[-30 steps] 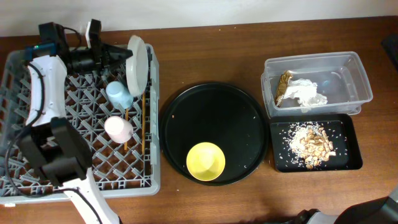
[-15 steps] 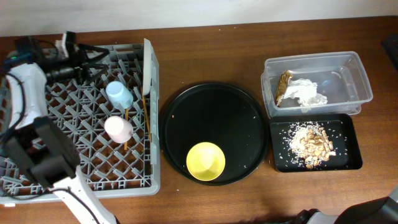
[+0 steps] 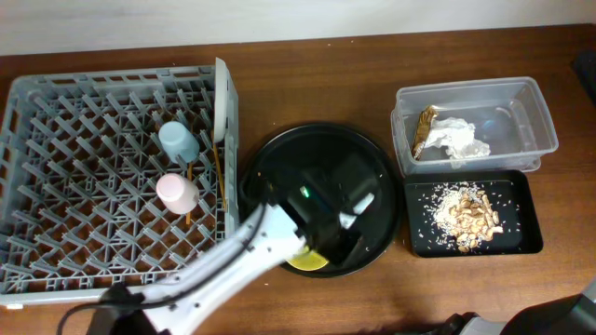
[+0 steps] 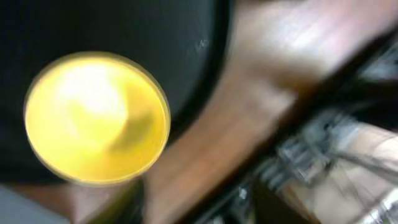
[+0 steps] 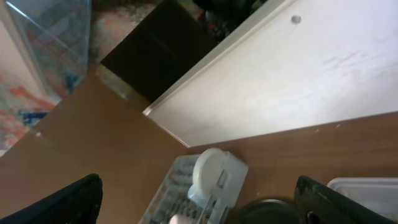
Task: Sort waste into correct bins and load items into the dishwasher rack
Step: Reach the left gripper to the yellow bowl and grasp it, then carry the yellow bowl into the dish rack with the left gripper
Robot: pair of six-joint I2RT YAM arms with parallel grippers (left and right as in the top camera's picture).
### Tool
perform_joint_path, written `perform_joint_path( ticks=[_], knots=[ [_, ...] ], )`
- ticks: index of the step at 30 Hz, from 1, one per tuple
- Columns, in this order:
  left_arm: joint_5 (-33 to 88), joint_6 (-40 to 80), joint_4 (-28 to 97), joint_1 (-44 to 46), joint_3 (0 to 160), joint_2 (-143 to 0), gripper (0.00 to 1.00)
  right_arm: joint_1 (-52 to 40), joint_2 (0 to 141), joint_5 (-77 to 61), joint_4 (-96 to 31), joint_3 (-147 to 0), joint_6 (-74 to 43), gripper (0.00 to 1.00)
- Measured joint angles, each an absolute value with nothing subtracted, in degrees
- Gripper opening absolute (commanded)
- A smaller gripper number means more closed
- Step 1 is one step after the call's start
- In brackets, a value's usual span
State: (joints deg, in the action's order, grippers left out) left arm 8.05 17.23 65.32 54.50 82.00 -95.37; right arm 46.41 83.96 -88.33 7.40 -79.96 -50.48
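Over the round black tray (image 3: 279, 154), left gripper (image 3: 346, 191), arm reaching in from the bottom edge and crossing above the yellow bowl (image 3: 300, 261). Covers most of the bowl in the overhead view; only its lower-left rim showing. Can't tell whether pincer is clenched or released: fingers not resolved overhead, left wrist view smeared by blur. In that wrist view, yellow bowl (image 4: 96, 118) seen from above, sitting on the black tray (image 4: 155, 25), bare wood beside it.

At table left, dishwasher rack (image 3: 74, 186). Inside, in the right half: light-blue cup (image 3: 177, 141) and pink cup (image 3: 177, 193), near each other, blue one farther back. Plate (image 3: 222, 98) standing on edge against the rack's right wall. Chopsticks (image 3: 217, 177) lying lengthwise, one along that wall, the other partly hidden under the cups.

At table right, clear tub (image 3: 521, 102) holding napkin (image 3: 458, 140) and wrapper (image 3: 426, 128), touching, in its left half. Just in front, black rectangular tray (image 3: 517, 233) with food scraps (image 3: 466, 214) heaped at centre, crumbs scattered around.

Right gripper (image 5: 203, 202): released, fingers (image 5: 74, 199) wide apart at the frame's bottom corners, nothing between. Raised, facing the wall, with the rack small and far below.
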Motion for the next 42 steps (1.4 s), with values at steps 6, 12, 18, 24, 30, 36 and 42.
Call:
perform_joint_path(
  ticks=[6, 12, 18, 24, 30, 36, 42],
  knots=[
    [-2.9, 25.4, 42.3, 56.7, 59.6, -95.8, 0.24, 46.4, 84.0, -88.4, 7.4, -80.0, -50.6, 0.99],
    [-3.3, 25.7, 40.6, 56.7, 58.3, -95.8, 0.29, 46.4, 83.9, -88.4, 7.4, -80.0, -50.6, 0.99],
    [-2.1, 24.4, 40.1, 57.8, 63.5, -91.9, 0.29, 46.4, 84.0, -88.4, 7.4, -80.0, -50.6, 0.99],
    [-2.8, 24.3, 36.8, 61.2, 61.1, -100.7, 0.07, 46.4, 83.9, -88.4, 7.4, -80.0, -50.6, 0.99],
    [-5.7, 23.5, 38.1, 61.4, 61.6, -100.7, 0.0, 46.4, 83.9, -88.4, 7.4, -80.0, -50.5, 0.99],
    [-3.7, 17.3, 68.2, 49.3, 86.3, -86.0, 0.0, 46.4, 83.9, -88.4, 7.4, -80.0, -50.6, 0.99],
    [26.5, -2.3, 77.8, 3.9, 89.7, -71.1, 0.0, 46.5, 83.9, -88.5, 7.4, -80.0, -50.6, 0.99]
  ],
)
